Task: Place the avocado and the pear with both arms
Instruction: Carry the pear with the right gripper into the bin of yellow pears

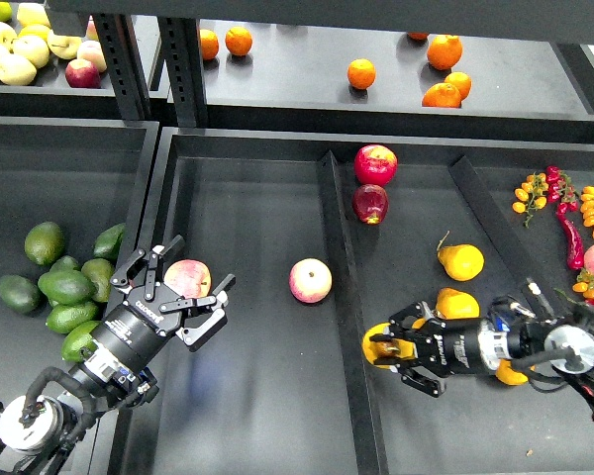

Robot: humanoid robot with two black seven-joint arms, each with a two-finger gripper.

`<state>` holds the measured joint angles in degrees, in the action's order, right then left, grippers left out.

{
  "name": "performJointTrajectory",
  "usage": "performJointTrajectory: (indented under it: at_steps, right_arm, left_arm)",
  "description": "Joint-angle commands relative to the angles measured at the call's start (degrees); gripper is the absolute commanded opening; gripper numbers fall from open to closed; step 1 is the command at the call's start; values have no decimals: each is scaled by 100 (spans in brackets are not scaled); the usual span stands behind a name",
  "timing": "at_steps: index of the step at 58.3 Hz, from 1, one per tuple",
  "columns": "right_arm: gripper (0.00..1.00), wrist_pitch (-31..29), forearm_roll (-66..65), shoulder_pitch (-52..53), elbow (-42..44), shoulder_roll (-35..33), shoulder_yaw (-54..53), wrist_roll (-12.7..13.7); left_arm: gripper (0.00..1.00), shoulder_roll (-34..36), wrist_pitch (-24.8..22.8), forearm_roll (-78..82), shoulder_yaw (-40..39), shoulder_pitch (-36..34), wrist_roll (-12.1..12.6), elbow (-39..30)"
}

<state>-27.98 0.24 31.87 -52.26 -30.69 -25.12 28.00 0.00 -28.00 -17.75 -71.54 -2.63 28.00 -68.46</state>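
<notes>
My right gripper [384, 348] is shut on a yellow-orange pear [380, 349] and holds it low over the right compartment, just right of the divider [335, 247]. Two more pears [462, 262] [456, 303] lie behind it. Several dark green avocados [64, 287] lie piled in the left bin. My left gripper [190, 273] is open in the middle compartment, to the right of the avocados. Its fingers are spread on either side of a pink-yellow apple [185, 280]. It holds no avocado.
Another pink-yellow apple [310, 280] lies in the middle compartment. Two red apples [374, 163] [369, 203] lie at the back of the right compartment. Oranges [361, 73] are on the upper shelf. Peppers and small tomatoes [569, 223] fill the far right bin.
</notes>
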Motion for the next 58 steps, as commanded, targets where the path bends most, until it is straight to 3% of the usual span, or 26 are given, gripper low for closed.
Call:
performJointTrajectory:
  at_steps: [1, 28, 42, 49, 58]
  right_arm:
    - [17, -2, -33, -225, 14, -166, 7, 0]
    - [19, -2, -112, -428, 673, 115, -10, 0]
    - [31, -2, -139, -419, 998, 247, -28, 0]
    - [49, -2, -139, -401, 998, 247, -37, 0]
    - [61, -2, -139, -357, 963, 230, -45, 0]
  left_arm:
    - [99, 0, 0, 0, 0, 0, 0, 0]
    - [99, 0, 0, 0, 0, 0, 0, 0]
    - [99, 0, 0, 0, 0, 0, 0, 0]
    - [99, 0, 0, -9, 0, 0, 0, 0]
    - [99, 0, 0, 0, 0, 8, 0, 0]
